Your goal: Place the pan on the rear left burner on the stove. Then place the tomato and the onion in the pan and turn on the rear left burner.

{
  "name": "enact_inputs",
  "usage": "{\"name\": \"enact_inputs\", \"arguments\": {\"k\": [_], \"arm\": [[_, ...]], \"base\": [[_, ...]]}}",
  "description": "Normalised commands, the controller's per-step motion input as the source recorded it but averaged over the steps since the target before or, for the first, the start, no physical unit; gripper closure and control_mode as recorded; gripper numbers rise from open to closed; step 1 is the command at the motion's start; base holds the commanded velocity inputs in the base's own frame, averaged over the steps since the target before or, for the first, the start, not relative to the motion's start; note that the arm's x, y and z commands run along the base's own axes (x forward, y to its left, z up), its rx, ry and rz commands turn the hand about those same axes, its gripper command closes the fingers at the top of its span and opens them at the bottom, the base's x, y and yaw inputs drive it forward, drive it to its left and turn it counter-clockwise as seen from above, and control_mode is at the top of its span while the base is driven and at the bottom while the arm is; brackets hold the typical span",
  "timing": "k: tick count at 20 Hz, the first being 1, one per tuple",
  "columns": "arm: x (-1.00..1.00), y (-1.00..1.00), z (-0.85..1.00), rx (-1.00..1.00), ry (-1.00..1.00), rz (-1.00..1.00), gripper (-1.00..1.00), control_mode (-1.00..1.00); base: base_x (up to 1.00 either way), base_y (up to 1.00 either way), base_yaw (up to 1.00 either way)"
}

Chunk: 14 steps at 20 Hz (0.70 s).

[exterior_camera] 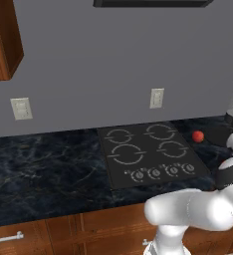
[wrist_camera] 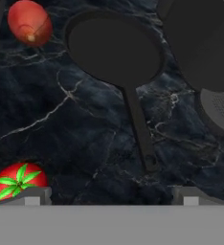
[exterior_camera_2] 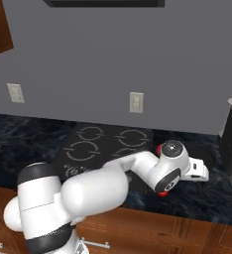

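On the dark marble table right of the stove, the black frying pan lies below me, its thin handle pointing toward my fingers, which are spread wide and empty. It looks rigid, probably heavy; I would pinch the handle. The smooth onion and tomato sit apart beside it.

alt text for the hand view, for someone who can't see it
Looking down on a dark marble counter, an empty black pan lies with its handle pointing toward the open gripper. An onion sits at upper left, a green-stemmed tomato at lower left, and a dark appliance at upper right.
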Motion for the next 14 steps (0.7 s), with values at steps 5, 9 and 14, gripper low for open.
{"name": "enact_inputs", "arguments": {"k": [5,9,14], "arm": [[0.37,0.00,-0.21,0.00,0.00,0.00,-1.00,-1.00],[0.56,-0.07,-0.12,0.00,0.00,0.00,-1.00,-1.00],[0.19,-0.30,-0.04,0.00,0.00,0.00,-1.00,-1.00]], "base": [[0.00,0.00,0.00],[0.00,0.00,0.00],[0.00,0.00,0.00]]}}
